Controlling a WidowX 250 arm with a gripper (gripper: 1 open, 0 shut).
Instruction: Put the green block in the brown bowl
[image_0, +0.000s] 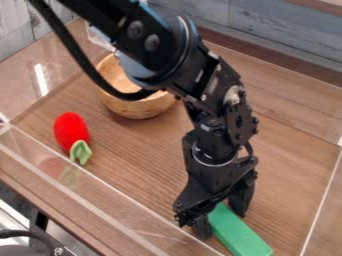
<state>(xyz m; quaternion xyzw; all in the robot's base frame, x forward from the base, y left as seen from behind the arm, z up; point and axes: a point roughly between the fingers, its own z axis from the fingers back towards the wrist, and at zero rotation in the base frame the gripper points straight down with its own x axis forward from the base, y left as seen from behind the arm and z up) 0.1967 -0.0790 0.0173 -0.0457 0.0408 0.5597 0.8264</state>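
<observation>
Your flat rectangular green block (242, 235) lies on the brown wooden tabletop (287, 140) at the lower right of the frame, its far end hidden between the spread fingers of the black robot gripper (214, 216), which points straight down over it with jaws apart; whether the fingers touch it you cannot tell. Well apart, at the upper left, you see the round brown wooden bowl (139, 100), and at left a red strawberry-shaped toy with a green cap (71, 132).

Wood-grain table (287, 120) — matt; green block (241, 235) smooth plastic.
</observation>
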